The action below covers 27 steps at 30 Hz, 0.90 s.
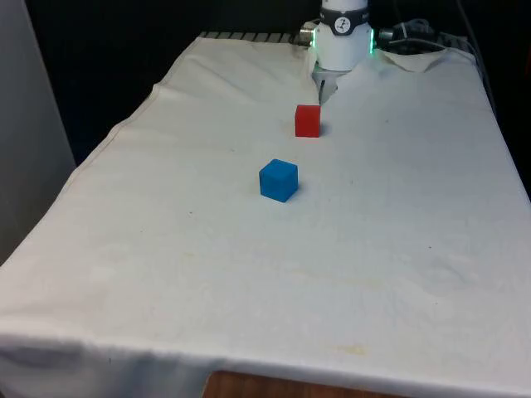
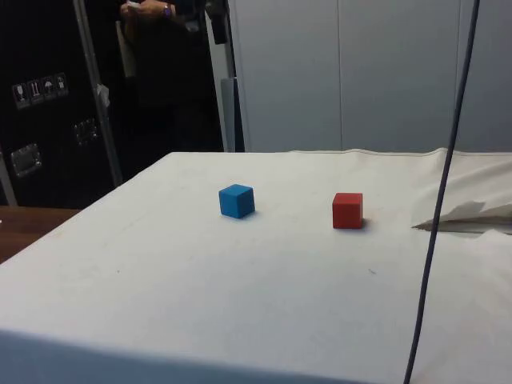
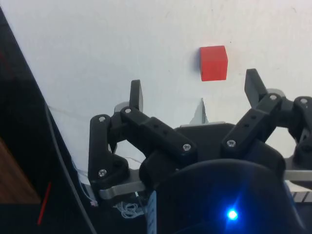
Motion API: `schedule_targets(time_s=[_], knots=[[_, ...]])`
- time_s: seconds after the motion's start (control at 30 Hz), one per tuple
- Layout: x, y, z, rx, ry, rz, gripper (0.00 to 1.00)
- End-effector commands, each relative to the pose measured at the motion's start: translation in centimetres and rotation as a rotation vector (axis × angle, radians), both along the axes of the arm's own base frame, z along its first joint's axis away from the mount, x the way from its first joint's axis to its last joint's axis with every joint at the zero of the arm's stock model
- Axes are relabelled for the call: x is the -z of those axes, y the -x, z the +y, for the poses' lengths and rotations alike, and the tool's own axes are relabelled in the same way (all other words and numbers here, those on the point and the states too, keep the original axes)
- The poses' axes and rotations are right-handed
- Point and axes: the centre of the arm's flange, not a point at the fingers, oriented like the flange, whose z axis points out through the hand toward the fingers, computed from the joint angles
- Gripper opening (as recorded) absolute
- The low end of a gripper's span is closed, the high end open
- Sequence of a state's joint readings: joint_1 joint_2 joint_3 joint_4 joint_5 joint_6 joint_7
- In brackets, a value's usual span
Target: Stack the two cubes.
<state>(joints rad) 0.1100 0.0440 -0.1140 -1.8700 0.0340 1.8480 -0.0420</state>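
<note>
A red cube point(image 1: 307, 120) rests on the white cloth toward the table's far end, and it also shows in the side view point(image 2: 347, 210). A blue cube point(image 1: 278, 180) sits nearer the middle of the table, apart from the red one point(image 2: 237, 201). In the wrist view my gripper point(image 3: 195, 87) is open, its two black fingers point(image 3: 136, 95) spread wide with nothing between them. The red cube point(image 3: 213, 63) lies on the cloth below and just ahead of the fingertips, not touched.
The white cloth point(image 1: 249, 274) covers the table and is rumpled near the robot's base point(image 1: 343, 37). A dark cable point(image 2: 440, 200) hangs across the side view. A person point(image 2: 152, 12) stands behind the table by the dark cabinets.
</note>
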Motion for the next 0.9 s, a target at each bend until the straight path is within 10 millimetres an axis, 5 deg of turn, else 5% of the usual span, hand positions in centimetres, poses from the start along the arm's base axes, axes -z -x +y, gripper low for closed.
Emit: schedule_targets(time_s=[0.0,0.87], knots=[[0.2,0.2,0.3,0.003,0.007,-0.009,1.0],[5.6,7.2,0.5,-0.019,0.033,-0.069,1.0]])
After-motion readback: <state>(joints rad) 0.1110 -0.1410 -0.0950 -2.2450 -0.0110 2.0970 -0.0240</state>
